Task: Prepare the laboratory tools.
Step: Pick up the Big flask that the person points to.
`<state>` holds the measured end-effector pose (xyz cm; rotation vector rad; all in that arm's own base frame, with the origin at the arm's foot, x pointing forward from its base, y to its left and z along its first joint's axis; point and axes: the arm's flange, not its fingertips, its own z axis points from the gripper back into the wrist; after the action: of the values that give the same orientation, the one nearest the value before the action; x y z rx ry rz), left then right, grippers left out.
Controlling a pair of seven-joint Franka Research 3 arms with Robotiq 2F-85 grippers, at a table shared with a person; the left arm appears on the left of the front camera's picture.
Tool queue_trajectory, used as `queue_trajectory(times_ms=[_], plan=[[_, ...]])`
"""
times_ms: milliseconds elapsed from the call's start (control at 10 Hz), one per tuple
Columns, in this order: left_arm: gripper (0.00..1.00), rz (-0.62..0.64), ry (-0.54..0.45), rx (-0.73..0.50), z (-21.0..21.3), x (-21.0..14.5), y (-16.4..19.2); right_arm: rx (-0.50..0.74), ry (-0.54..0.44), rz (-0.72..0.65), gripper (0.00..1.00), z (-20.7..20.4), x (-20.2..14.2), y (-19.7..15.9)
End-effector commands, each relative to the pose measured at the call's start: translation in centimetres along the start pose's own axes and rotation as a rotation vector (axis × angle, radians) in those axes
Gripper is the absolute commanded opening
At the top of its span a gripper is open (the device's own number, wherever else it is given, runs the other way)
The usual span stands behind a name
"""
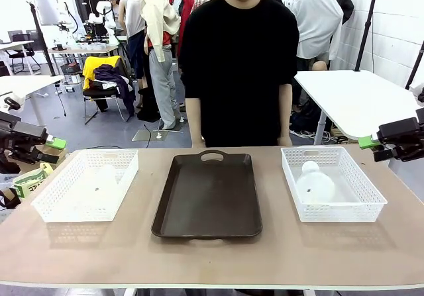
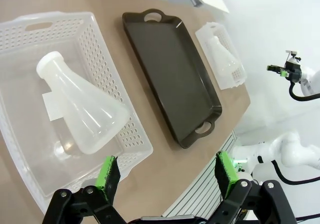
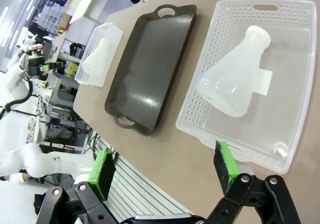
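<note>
Your left tool [image 1: 52, 148] hangs off the bench [image 1: 212, 259] at its 9 o'clock end, jaws apart and holding nothing. In its wrist view the left tool [image 2: 167, 176] has both green pads [image 2: 107, 173] spread wide above the near corner of the left basket [image 2: 102, 48]. Your right tool [image 1: 374, 147] sits off the 3 o'clock end, also spread and empty.

On the bench, the dark brown tray [image 1: 205, 197] lies in the middle. The left basket [image 1: 73, 213] is at its 9 o'clock and the right basket [image 1: 338, 213] at its 3 o'clock. A person [image 1: 238, 64] in a black top stands at 12 o'clock.

One flask [image 2: 82, 108] lies on its side in the left basket, neck towards 12 o'clock. It rests partly on a white label [image 2: 50, 106] on the basket floor. The other flask [image 3: 232, 81] lies the same way in the right basket [image 3: 197, 106], over a similar label [image 3: 265, 81]. You cannot read any print on either label.
</note>
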<state>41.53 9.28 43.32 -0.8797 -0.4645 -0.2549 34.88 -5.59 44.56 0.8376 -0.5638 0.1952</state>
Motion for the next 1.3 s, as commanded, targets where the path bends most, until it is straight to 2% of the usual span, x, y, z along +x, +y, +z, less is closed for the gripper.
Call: queue_trajectory(times_ms=[0,1200], plan=[[1.0,0.002,-0.007,-0.008,0.13,-0.06,0.07,0.018,-0.01,0.018,1.0,-0.24,0.42,-0.19],[1.0,0.002,-0.007,-0.008,0.13,-0.06,0.07,0.018,-0.01,0.018,1.0,-0.24,0.42,-0.19]])
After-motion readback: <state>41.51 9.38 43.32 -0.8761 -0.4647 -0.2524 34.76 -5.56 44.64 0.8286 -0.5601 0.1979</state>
